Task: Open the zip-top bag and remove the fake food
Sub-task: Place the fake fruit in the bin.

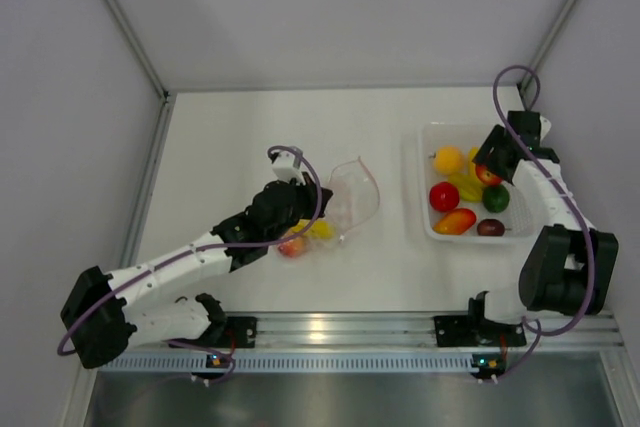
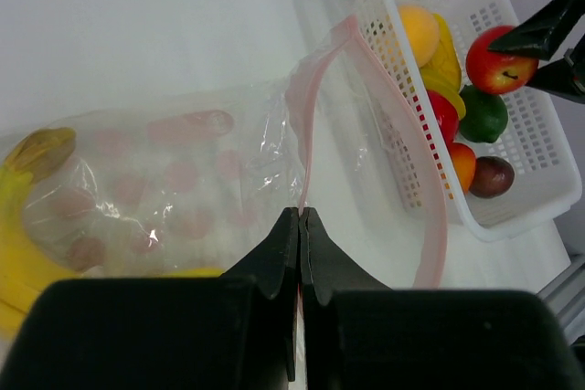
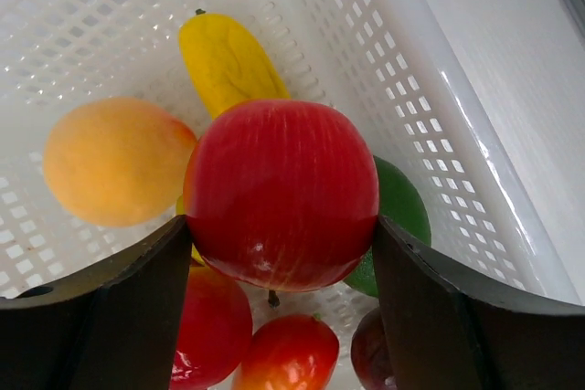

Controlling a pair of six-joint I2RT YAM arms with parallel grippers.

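Observation:
The zip-top bag (image 1: pixel 352 197) lies mid-table with its mouth open, and its pink zip strip (image 2: pixel 306 125) arches up. My left gripper (image 2: pixel 300 216) is shut on the bag's edge beside that strip. Fake food is inside the bag: a yellow banana (image 2: pixel 18 253) and a red piece (image 1: pixel 292 245). My right gripper (image 3: pixel 283 221) is open around a red apple (image 3: pixel 283 194), which touches both fingers, over the white basket (image 1: pixel 421 147). The apple (image 2: pixel 498 61) also shows at the left wrist view's right edge.
The white perforated basket (image 3: pixel 366 34) holds an orange fruit (image 3: pixel 114 162), a yellow piece (image 3: pixel 228 57), a green lime (image 3: pixel 402 207), a red tomato (image 3: pixel 210 326), a red-orange piece (image 3: pixel 283 353) and a dark purple piece (image 3: pixel 370 353). Grey walls border the table.

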